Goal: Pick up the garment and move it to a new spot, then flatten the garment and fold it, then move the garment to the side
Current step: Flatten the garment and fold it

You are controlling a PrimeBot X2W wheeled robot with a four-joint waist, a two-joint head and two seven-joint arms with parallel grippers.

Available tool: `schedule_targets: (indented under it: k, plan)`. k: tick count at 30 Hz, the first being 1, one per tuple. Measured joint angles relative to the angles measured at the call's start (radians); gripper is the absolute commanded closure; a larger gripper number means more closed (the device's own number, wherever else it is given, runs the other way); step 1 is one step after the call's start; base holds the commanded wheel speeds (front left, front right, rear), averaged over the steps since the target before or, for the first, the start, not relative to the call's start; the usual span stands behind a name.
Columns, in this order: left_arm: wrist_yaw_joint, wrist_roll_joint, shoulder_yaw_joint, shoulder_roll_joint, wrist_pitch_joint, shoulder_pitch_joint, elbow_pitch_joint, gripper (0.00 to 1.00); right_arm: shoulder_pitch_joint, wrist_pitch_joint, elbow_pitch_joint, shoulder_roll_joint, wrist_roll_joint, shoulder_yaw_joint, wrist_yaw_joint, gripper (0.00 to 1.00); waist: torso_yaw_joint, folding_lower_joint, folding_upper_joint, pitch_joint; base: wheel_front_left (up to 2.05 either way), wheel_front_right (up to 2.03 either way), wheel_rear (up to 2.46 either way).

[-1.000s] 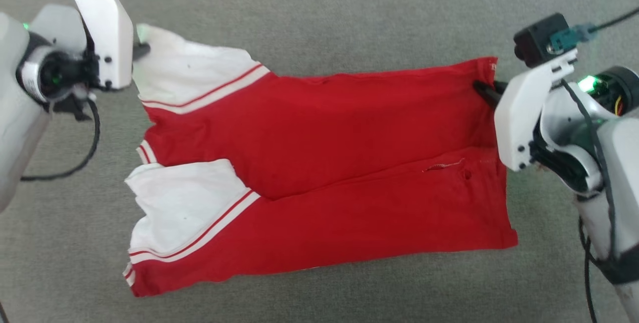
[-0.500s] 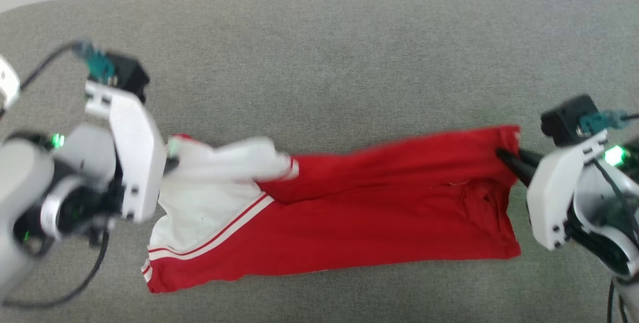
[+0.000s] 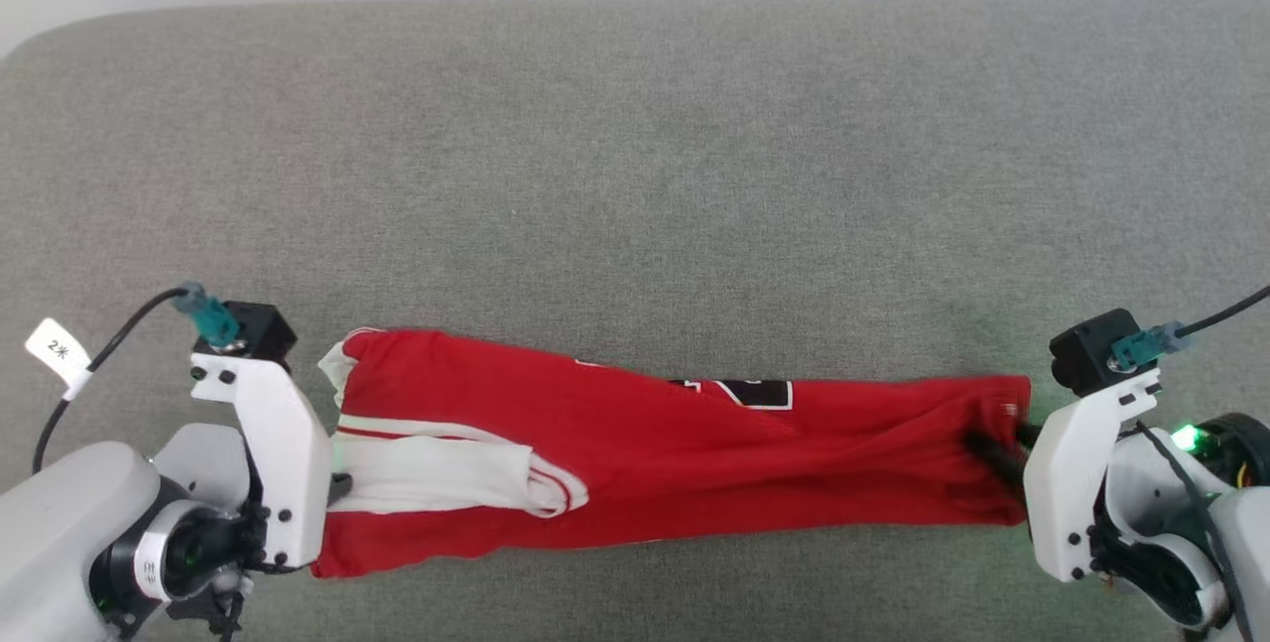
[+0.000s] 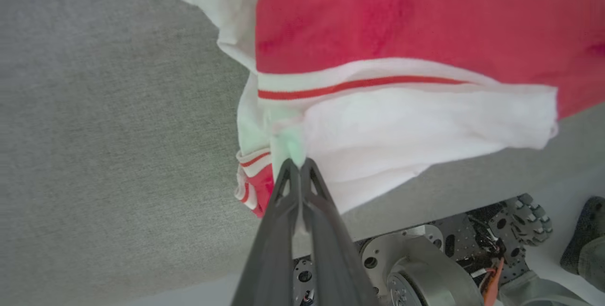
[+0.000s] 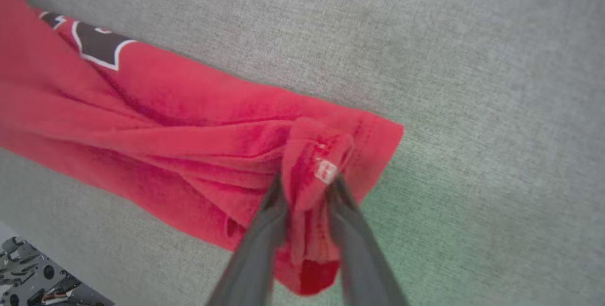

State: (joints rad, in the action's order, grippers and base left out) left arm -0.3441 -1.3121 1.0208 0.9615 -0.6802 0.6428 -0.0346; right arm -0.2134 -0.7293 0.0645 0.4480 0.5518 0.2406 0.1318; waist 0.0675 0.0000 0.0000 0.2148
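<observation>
The left gripper (image 4: 298,164) has its two dark fingers pressed together on a bunched bit of white sleeve at the left end of the garment (image 3: 695,463). The right gripper (image 5: 307,187) pinches a gathered fold of red hem, with a small white tag, at the garment's right end. Between them the red jersey lies stretched as a long narrow band on the grey padded surface (image 3: 635,176), close to its front edge and running left to right. A piece of black, white-outlined print shows along the band's far side.

A second ago the jersey lay spread much wider, both white sleeves open and no print showing. Since then its far half has been drawn over the near half. The head camera has also shifted.
</observation>
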Motion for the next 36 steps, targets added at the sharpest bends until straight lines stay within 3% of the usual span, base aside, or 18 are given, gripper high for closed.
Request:
schedule_targets:
  k: [1, 2, 3, 12, 22, 27, 36]
  plan:
    - [0.010, -0.006, -0.003, -0.009, 0.009, -0.003, 0.023, 0.26, -0.001, -0.001, 0.005, -0.004, 0.000, 0.002, -0.001, 0.00, 0.001, 0.0000, 0.0000, -0.004, 0.00, 0.00, 0.00]
    - [0.020, -0.011, -0.007, -0.015, 0.021, -0.009, 0.044, 0.10, -0.002, -0.005, 0.005, -0.005, 0.000, 0.006, -0.001, 0.00, 0.001, 0.0000, 0.0000, -0.008, 0.00, 0.00, 0.00]
    - [0.029, -0.011, -0.008, -0.021, 0.037, -0.016, 0.062, 0.00, -0.002, -0.010, 0.003, -0.006, 0.002, 0.006, -0.001, 0.00, 0.001, 0.0000, 0.0000, -0.012, 0.00, 0.00, 0.00]
    - [0.062, -0.036, -0.071, -0.008, 0.205, -0.082, 0.074, 0.00, 0.059, -0.084, -0.108, 0.009, 0.020, -0.055, -0.001, 0.00, 0.000, 0.0000, 0.0000, -0.062, 0.00, 0.00, 0.00]
    - [0.073, 0.004, -0.150, 0.045, 0.493, -0.183, -0.013, 0.00, 0.127, -0.125, -0.201, -0.049, 0.015, -0.212, -0.001, 0.00, 0.006, 0.0000, 0.0000, -0.085, 0.00, 0.00, 0.00]
    - [0.086, 0.012, -0.191, 0.050, 0.657, -0.250, -0.028, 0.00, 0.123, -0.138, -0.164, -0.086, 0.001, -0.257, -0.001, 0.00, 0.021, 0.0000, 0.0000, -0.083, 0.00, 0.00, 0.00]
    - [0.090, 0.021, -0.237, 0.036, 0.868, -0.352, -0.012, 0.00, 0.069, -0.181, 0.019, -0.115, 0.002, -0.260, -0.001, 0.00, 0.075, 0.0000, 0.0000, -0.076, 0.00, 0.00, 0.00]
